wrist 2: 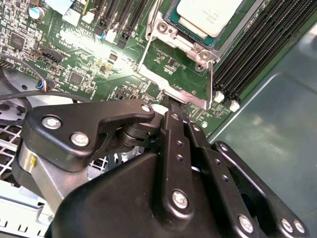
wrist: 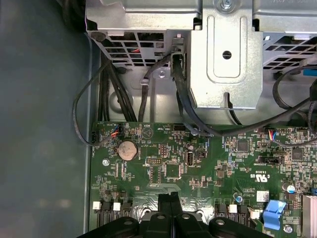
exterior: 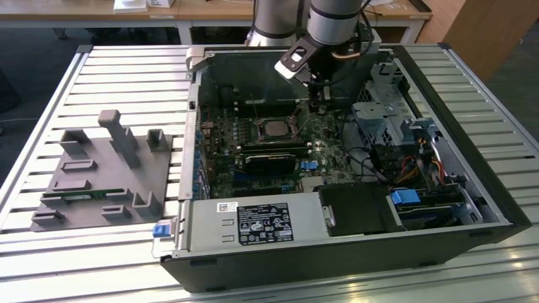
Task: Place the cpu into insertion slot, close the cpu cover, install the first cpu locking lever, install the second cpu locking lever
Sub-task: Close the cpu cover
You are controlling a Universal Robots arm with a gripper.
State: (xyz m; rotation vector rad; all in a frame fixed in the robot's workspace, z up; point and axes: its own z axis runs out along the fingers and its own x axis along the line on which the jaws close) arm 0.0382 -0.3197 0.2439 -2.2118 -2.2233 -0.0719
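Case interior, open from above.
- Free: the motherboard (wrist: 168, 163) strip between the insertion slot (exterior: 274, 129) and the drive cage (exterior: 383, 117), occupied by the end effector (exterior: 316, 106), fingers together.
- Obstacles: the drive cage and its cables (wrist: 185, 104) just beside the strip; memory slots (wrist 2: 257, 44) flanking the socket; the rear case wall (exterior: 244, 76) near.
- Counter (exterior: 126, 69): open slats, apart from a grey fixture (exterior: 93, 183).

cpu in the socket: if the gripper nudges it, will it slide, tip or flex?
The cpu lies flat in the insertion slot, so it probably won't tip or roll. Its pale metal face looks smooth, likely slippery to pinch. It looks like a thin rigid plate, so I'd expect no flex.
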